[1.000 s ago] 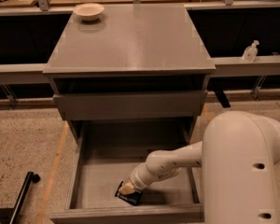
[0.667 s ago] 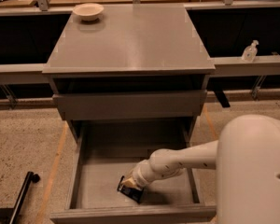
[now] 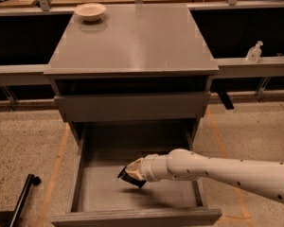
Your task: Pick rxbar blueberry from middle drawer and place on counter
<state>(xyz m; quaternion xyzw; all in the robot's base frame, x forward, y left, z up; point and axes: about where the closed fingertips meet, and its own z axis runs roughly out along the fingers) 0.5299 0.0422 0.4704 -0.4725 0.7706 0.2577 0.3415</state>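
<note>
The middle drawer (image 3: 132, 216) is pulled out wide open at the bottom of the cabinet. My gripper (image 3: 131, 176) reaches into it from the right on the white arm (image 3: 217, 170). It is shut on the rxbar blueberry (image 3: 128, 178), a small dark bar at its tip, held a little above the drawer floor with a shadow beneath. The grey counter (image 3: 132, 41) is the cabinet's top, above and behind the gripper.
A pale bowl (image 3: 90, 11) stands at the counter's back left corner. The shallower drawer front (image 3: 132, 106) is closed above the open drawer. A clear bottle (image 3: 254, 52) stands on the right ledge. A black pole (image 3: 21, 197) lies on the floor at left.
The bar was held at the drawer floor in the gripper tip before. Now the gripper has risen a little with the bar in it, and the arm has swung lower in view.
</note>
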